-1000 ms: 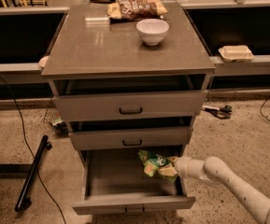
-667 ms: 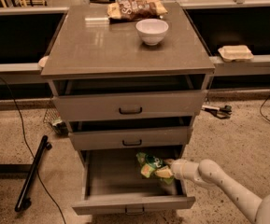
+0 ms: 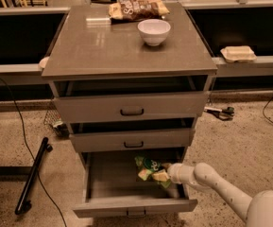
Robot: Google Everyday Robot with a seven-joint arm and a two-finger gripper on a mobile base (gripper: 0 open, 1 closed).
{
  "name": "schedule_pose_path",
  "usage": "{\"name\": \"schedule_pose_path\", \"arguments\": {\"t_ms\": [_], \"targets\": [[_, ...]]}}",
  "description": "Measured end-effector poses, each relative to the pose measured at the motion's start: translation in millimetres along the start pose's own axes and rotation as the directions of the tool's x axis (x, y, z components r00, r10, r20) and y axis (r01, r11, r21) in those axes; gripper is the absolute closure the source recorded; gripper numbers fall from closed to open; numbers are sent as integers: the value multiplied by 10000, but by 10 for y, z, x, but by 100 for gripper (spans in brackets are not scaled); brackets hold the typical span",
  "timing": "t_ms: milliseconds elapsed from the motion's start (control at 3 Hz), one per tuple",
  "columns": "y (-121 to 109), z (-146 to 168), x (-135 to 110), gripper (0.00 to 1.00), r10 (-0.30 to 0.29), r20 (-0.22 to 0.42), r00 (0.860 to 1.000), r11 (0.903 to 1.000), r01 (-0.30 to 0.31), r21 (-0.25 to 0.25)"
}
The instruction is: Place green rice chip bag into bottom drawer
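Note:
The green rice chip bag (image 3: 148, 168) is inside the open bottom drawer (image 3: 131, 205), toward its right rear, low over the flat grey floor. My gripper (image 3: 165, 173) reaches into the drawer from the right, at the bag's right edge. The white arm (image 3: 221, 186) runs from the lower right corner over the drawer's right side. The bag's lower right part is hidden behind the gripper.
The grey cabinet top (image 3: 126, 46) holds a white bowl (image 3: 153, 31) and a brown-and-tan snack bag (image 3: 136, 8). The two upper drawers (image 3: 131, 109) stand slightly pulled out. A black pole (image 3: 32, 174) and cables lie on the floor at left. A tool (image 3: 218, 111) lies at right.
The gripper and the green bag have shifted slightly left and deeper into the bottom drawer. Nothing else has moved.

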State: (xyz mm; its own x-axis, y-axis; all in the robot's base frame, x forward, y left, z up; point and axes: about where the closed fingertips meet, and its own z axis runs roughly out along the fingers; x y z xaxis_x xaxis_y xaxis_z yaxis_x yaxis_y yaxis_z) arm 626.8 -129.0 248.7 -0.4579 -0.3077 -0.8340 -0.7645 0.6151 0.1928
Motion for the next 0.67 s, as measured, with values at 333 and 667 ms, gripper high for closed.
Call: {"name": "schedule_pose_path", "arguments": {"t_ms": [333, 667], "targets": [[-5, 151, 86, 74, 438, -83, 9990, 9990, -439, -130], [6, 229, 122, 51, 661, -136, 9977, 9973, -665, -300]]}}
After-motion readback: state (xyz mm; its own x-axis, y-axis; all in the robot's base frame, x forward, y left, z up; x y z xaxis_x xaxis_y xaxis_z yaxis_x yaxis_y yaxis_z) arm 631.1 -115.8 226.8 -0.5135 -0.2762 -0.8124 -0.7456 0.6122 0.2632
